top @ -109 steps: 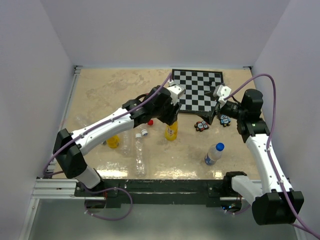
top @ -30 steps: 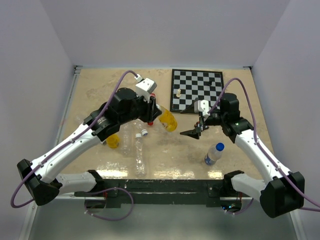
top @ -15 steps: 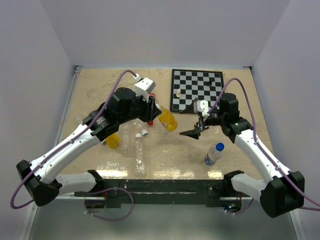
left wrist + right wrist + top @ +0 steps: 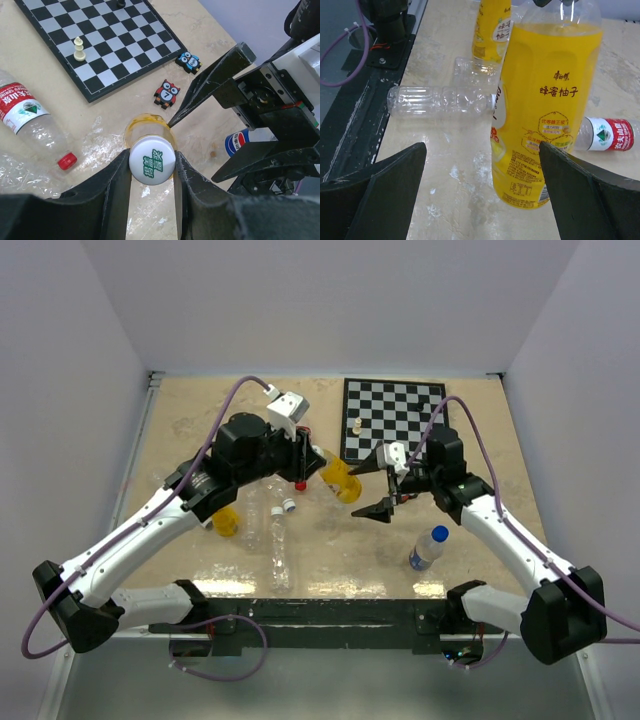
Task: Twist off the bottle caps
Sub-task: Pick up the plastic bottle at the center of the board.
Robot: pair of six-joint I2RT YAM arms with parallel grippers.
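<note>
White cap point(image 4: 152, 161) pinched in left tool point(image 4: 151, 168), bottle point(image 4: 545, 105) top cropped, right tool point(image 4: 481, 150) spread

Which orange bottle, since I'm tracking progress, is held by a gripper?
The orange bottle beside the chessboard: the left gripper is shut on its neck. The other orange one sits ungripped.

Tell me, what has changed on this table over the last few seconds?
The left gripper took hold of the orange bottle at its cap, then lifted and tilted it. The right gripper, open, swung left from the chessboard edge until its fingers flank that bottle. The blue-capped bottle, the other orange bottle and the empty clear bottles stayed put.
</note>
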